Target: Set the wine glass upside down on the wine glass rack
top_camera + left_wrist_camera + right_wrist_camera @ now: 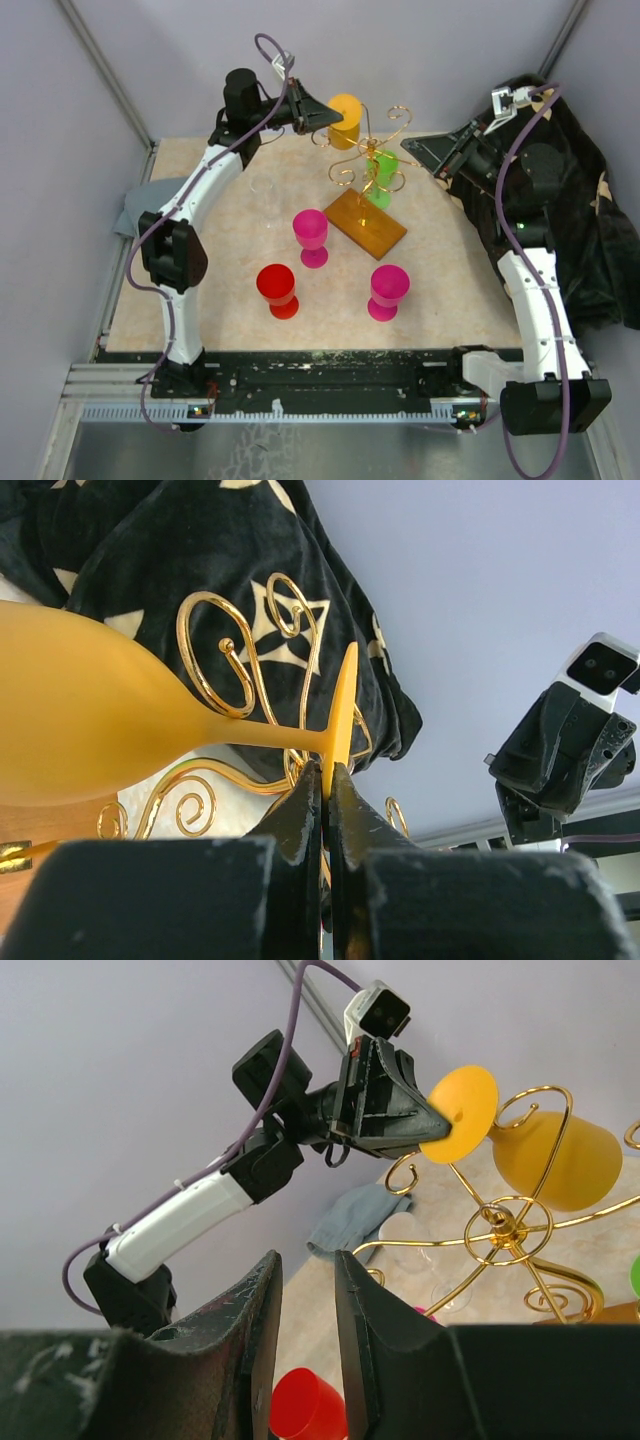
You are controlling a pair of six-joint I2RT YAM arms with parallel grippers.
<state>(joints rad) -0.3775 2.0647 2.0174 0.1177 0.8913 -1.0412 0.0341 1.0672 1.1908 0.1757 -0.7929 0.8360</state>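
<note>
**A:** Where is the yellow wine glass (80, 730) to be found?

**B:** Just beyond the tips of the left gripper (328, 780), hanging upside down. Its foot disc (345, 705) is pinched by the rim, the stem (265, 740) runs away from the fingers (300, 815), and the bowl is carried at the far end among the upper scrolls of the wine glass rack (375, 150). Whether stem and wire touch cannot be told.

**A:** And how are the fingers set?

**B:** The left pair is pressed tight on the thin edge of the foot. Those of the right gripper (308, 1290) are kept a little apart with nothing between them, and the rack is seen ahead of them, clear of contact.

**A:** How is the glass expected to handle?

**B:** It is judged light and stiff, with a matte skin less slippery than polished glass. Plastic or glass cannot be told, so it is best treated as breakable. With only the rim held, it could be swung about the pinch by the bowl's weight, or twisted loose by a knock from the wire.

**A:** Should a hold be taken elsewhere?

**B:** Probably not. The stem must be left free to be slid into a scroll, so the foot is the sensible place.

**A:** What lies further out?

**B:** A green glass (382, 165) is seen at the rack, on the side away from the left fingers.
</note>
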